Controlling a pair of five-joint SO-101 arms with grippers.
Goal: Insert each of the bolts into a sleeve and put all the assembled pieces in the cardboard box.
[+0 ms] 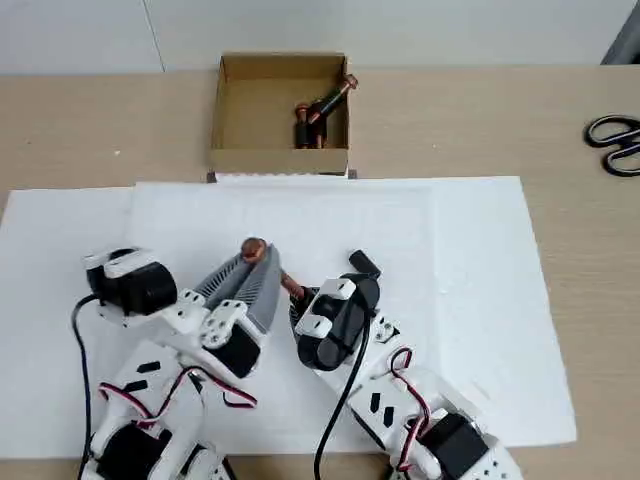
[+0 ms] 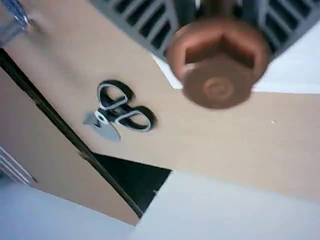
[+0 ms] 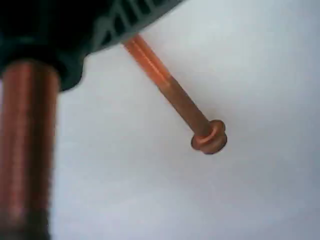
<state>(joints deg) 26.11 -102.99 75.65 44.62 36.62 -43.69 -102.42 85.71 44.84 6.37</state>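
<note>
My left gripper (image 1: 255, 262), with grey ribbed fingers, is shut on a copper bolt (image 1: 253, 249). Its hex head (image 2: 217, 65) sticks out past the fingertips (image 2: 135, 15). Just right of it, my black right gripper (image 1: 300, 300) is shut on a black sleeve, at the tip of that bolt. A second bolt with a flanged head (image 3: 209, 137) lies on the white sheet. The held bolt's shaft (image 3: 27, 145) runs close beside the right wrist camera. A short black piece (image 1: 362, 263) sits behind the right gripper; whether it is a sleeve or part of the arm I cannot tell. The cardboard box (image 1: 240, 120) at the back holds assembled pieces (image 1: 318, 108).
A white sheet (image 1: 450, 280) covers the middle of the wooden table. Scissors (image 1: 615, 143) lie at the far right edge, also scissors (image 2: 120, 111) in the left wrist view. Open sheet lies between the grippers and the box.
</note>
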